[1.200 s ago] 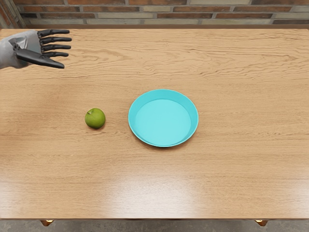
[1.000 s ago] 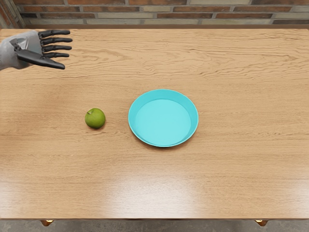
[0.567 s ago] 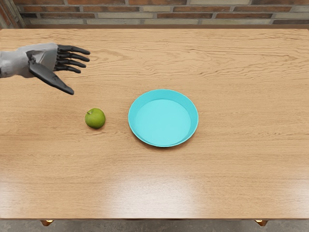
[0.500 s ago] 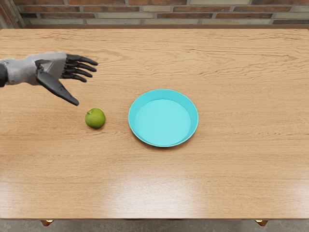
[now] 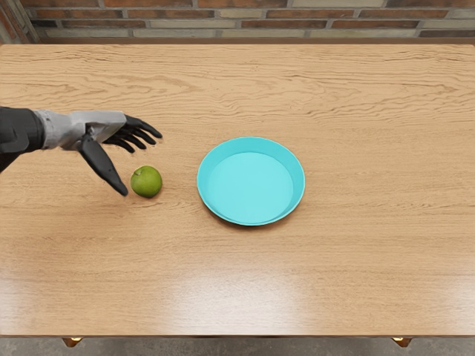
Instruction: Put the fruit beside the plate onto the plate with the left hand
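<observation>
A green apple (image 5: 146,181) lies on the wooden table just left of a turquoise plate (image 5: 251,180), a small gap between them. The plate holds nothing. My left hand (image 5: 128,153) comes in from the left edge and hovers just above and left of the apple. Its fingers (image 5: 145,132) are spread open above the apple's far side, and the thumb points down along the apple's left side. No contact with the apple shows. The right arm is out of view.
The wooden table (image 5: 356,259) fills the view, with its front edge along the bottom. A brick wall (image 5: 245,18) runs along the far edge.
My left hand has come from the far left corner down and rightward to the apple, its arm stretching further in. The apple and plate have not moved.
</observation>
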Controlling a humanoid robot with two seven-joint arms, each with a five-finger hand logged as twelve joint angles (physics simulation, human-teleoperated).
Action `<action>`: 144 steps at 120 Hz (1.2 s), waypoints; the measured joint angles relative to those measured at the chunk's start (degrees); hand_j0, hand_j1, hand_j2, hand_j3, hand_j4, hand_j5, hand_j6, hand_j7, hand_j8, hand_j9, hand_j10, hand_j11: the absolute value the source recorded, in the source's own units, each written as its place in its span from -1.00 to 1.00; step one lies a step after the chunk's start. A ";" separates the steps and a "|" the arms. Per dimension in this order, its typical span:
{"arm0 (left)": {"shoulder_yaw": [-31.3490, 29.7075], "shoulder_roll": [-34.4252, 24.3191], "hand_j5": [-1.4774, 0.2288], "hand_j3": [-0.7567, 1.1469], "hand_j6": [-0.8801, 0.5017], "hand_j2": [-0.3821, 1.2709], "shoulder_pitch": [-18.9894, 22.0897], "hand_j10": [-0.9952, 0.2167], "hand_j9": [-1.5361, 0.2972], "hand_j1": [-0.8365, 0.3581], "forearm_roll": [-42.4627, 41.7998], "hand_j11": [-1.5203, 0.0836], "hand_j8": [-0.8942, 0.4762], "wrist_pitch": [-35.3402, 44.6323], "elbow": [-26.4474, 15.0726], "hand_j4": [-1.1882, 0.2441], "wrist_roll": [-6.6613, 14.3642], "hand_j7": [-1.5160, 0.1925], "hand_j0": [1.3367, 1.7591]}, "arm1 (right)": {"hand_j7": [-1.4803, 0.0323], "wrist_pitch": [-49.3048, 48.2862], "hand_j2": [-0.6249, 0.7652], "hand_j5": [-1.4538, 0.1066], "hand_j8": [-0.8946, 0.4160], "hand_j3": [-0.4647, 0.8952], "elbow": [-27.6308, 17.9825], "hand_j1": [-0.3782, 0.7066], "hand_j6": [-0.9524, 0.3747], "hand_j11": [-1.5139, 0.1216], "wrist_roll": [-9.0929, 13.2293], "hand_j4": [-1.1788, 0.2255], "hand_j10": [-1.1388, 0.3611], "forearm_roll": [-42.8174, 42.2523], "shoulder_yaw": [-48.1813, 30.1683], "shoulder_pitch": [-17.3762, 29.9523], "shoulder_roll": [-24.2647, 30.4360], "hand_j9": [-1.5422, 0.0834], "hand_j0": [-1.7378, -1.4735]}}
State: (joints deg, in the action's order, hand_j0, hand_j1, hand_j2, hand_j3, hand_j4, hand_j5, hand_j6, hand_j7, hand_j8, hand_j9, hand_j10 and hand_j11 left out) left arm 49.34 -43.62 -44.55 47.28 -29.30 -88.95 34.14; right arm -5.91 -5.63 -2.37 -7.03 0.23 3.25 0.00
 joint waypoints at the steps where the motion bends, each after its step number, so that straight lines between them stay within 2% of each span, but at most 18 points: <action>1: -0.01 0.01 0.36 -0.20 -0.08 -0.48 -0.05 0.24 0.33 0.50 0.22 0.50 -0.06 0.22 -0.13 0.31 0.07 0.40 0.52 | 0.89 0.00 -0.11 0.80 0.31 -0.32 0.00 -0.87 0.38 0.79 0.00 0.63 0.47 0.00 0.00 0.00 0.00 0.84 -0.40; 16: -0.08 0.86 0.36 -0.20 -0.08 -0.48 -0.78 0.24 0.33 0.50 5.52 0.50 -0.06 3.86 -1.23 0.31 0.62 0.40 0.52 | 0.89 0.01 -0.11 0.80 0.31 -0.32 0.00 -0.87 0.38 0.79 0.00 0.63 0.47 0.00 -0.01 0.00 0.00 0.84 -0.40; 24: -0.67 3.26 0.36 -0.20 -0.08 -0.48 -1.93 0.24 0.33 0.50 8.95 0.50 -0.06 5.85 -1.45 0.31 0.73 0.40 0.52 | 0.89 -0.01 -0.11 0.80 0.31 -0.32 0.00 -0.87 0.38 0.79 0.00 0.63 0.47 0.00 -0.01 0.00 0.00 0.84 -0.40; 34: -3.59 6.78 0.36 -0.20 -0.08 -0.48 -3.87 0.24 0.33 0.50 13.01 0.50 -0.06 9.06 -1.59 0.31 0.80 0.40 0.52 | 0.89 0.00 -0.11 0.80 0.31 -0.32 0.00 -0.87 0.38 0.79 0.00 0.63 0.47 0.00 0.00 0.00 0.00 0.84 -0.40; 45: -7.80 7.83 0.36 -0.20 -0.08 -0.48 -6.83 0.24 0.33 0.50 14.99 0.50 -0.06 14.31 -1.65 0.31 0.83 0.40 0.52 | 0.89 -0.01 -0.11 0.80 0.31 -0.32 0.00 -0.87 0.38 0.79 0.00 0.63 0.47 0.00 0.00 0.00 0.00 0.84 -0.40; 58: -11.59 10.15 0.36 -0.20 -0.08 -0.48 -6.98 0.24 0.33 0.50 15.86 0.50 -0.06 18.79 -1.68 0.31 0.85 0.40 0.52 | 0.89 -0.01 -0.11 0.80 0.31 -0.32 0.00 -0.87 0.38 0.79 0.00 0.63 0.47 -0.01 -0.01 0.00 0.00 0.84 -0.40; 79: -13.98 10.32 0.36 -0.20 -0.09 -0.48 -6.90 0.24 0.33 0.50 16.21 0.50 -0.06 21.06 -1.74 0.31 0.86 0.40 0.52 | 0.89 0.01 -0.11 0.80 0.31 -0.32 0.00 -0.87 0.38 0.79 0.00 0.63 0.47 0.00 -0.01 0.00 0.00 0.84 -0.40; 134: -14.93 9.07 0.36 -0.20 -0.09 -0.48 -4.60 0.23 0.33 0.50 16.24 0.50 -0.06 23.98 -1.56 0.31 0.86 0.40 0.52 | 0.89 0.00 -0.11 0.80 0.31 -0.32 0.00 -0.87 0.38 0.79 0.00 0.63 0.47 0.00 0.00 0.00 0.00 0.84 -0.40; 144: -17.44 8.01 0.36 -0.20 -0.09 -0.48 -6.81 0.23 0.33 0.50 16.25 0.50 -0.06 26.80 -1.53 0.31 0.86 0.40 0.52 | 0.89 0.01 -0.11 0.80 0.31 -0.32 0.00 -0.87 0.38 0.79 0.00 0.63 0.47 0.00 0.00 0.00 0.00 0.84 -0.40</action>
State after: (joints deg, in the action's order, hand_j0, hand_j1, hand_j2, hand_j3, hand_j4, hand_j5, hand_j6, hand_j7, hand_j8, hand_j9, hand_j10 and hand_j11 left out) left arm 31.90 -35.61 -51.35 63.53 -2.50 -90.48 35.00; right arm -5.91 -5.63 -2.37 -7.03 0.23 3.25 0.00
